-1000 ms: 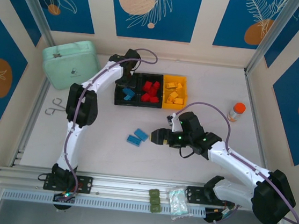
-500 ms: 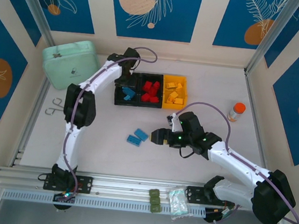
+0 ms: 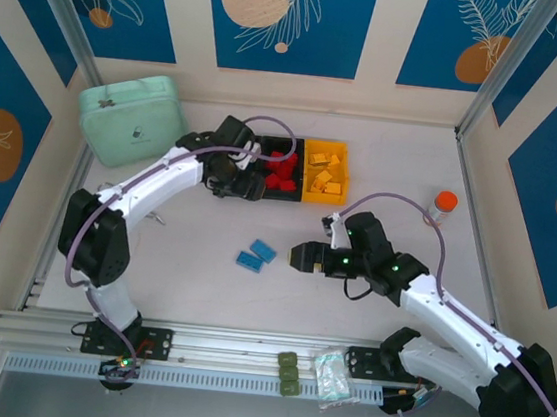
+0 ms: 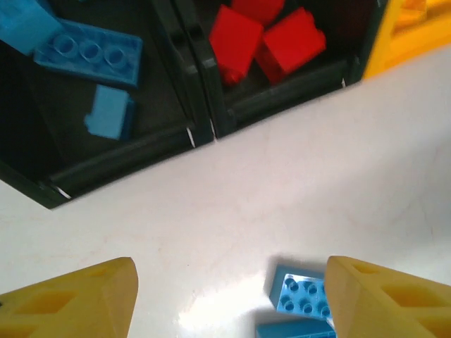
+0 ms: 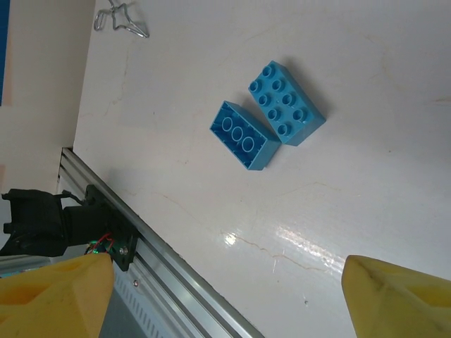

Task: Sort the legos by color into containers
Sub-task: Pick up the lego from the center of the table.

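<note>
Three bins sit in a row at the far side of the white table (image 3: 404, 163). The left black bin (image 4: 106, 158) has blue bricks (image 4: 88, 49) in it. The middle black bin (image 4: 296, 95) has red bricks (image 4: 239, 42) in it. The yellow bin (image 3: 328, 145), at the right end, has yellow bricks (image 3: 324, 181) in it.

Two loose bricks (image 5: 287, 103), both blue, lie on the table near the middle, nearer than the bins. They touch each other. One has its bumps up. The other has its hollow side up.

The left gripper (image 4: 229, 303) hangs over the table just on the near side of the two black bins. Its yellow fingers (image 4: 70, 299) are spread wide, and nothing is between them. Both loose bricks peek out beside one finger.

The right gripper (image 5: 229, 282) is just to the right of the two loose bricks. It does not touch them. Its fingers are spread wide too, and it holds nothing.

A green case (image 3: 133, 116) sits at the far left. A little bottle (image 3: 443, 207) with an orange cap stands on the right. A bent metal tool (image 5: 120, 17) lies at the left side of the table.
</note>
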### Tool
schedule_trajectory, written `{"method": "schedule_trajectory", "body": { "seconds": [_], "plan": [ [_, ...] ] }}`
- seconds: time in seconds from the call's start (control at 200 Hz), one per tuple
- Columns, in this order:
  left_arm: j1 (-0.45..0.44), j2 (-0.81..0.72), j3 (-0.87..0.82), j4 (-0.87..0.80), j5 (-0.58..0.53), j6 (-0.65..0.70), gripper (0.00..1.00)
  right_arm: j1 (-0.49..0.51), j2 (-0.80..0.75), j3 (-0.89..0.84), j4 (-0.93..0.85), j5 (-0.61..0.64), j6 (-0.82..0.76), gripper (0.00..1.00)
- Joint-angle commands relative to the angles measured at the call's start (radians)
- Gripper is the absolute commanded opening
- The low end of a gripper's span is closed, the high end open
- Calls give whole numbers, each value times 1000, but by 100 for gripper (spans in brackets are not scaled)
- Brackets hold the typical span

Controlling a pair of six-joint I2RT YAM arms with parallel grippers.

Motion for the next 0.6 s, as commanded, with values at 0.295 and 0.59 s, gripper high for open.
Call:
{"method": "schedule_trajectory", "body": {
  "seconds": [0.295, 0.59],
  "plan": [
    [-88, -120, -168, 99, 126, 106, 88, -20, -176, -100, -116, 25, 36, 86],
    [-184, -33, -173, 62, 85, 160, 93, -69, -259, -136, -148, 12, 42, 87]
  ]
}}
